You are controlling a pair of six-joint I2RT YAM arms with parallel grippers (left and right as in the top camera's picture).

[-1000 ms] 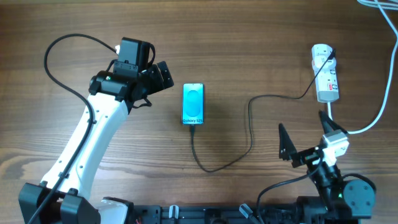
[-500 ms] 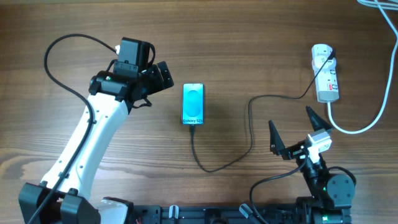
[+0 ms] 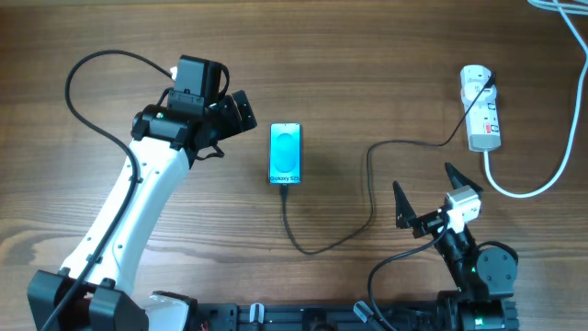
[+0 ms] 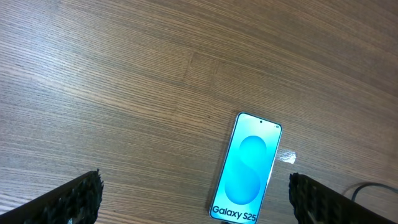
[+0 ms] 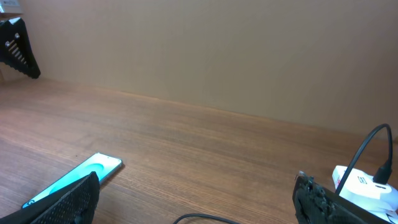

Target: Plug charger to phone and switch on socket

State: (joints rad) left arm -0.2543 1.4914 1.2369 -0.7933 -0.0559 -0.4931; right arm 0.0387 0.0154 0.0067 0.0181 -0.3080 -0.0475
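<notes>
Your right pincer (image 3: 423,178), spread open and empty, is the nearer one to the small white oblong power strip (image 3: 481,119), ahead-right on the table (image 3: 367,74), long axis fore-aft; left pincer (image 3: 243,112) is also open.

Matt wood-grain table (image 3: 386,55), glossy-screened phone (image 3: 286,154) (faint sheen), smooth white plastic socket (image 3: 483,124), matt dark charger cable (image 3: 369,179)
</notes>
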